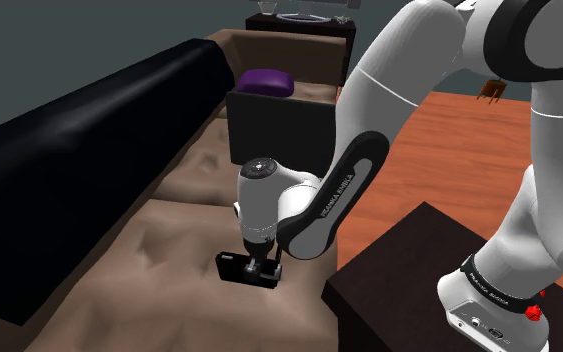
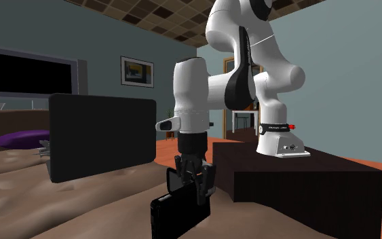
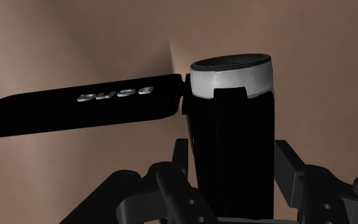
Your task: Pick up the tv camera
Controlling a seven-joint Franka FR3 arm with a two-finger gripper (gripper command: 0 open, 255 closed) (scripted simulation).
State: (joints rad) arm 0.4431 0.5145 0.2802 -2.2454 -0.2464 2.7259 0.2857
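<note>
Gripper fingers clamp tv camera nr cushion edge; stand just beside, bare cushion other side.

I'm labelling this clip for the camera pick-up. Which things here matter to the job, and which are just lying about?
Part of the job:
- black camera, on the brown sofa
- gripper, clasping the camera

Just lying about:
- purple cushion
- television
- framed picture on the wall
</note>
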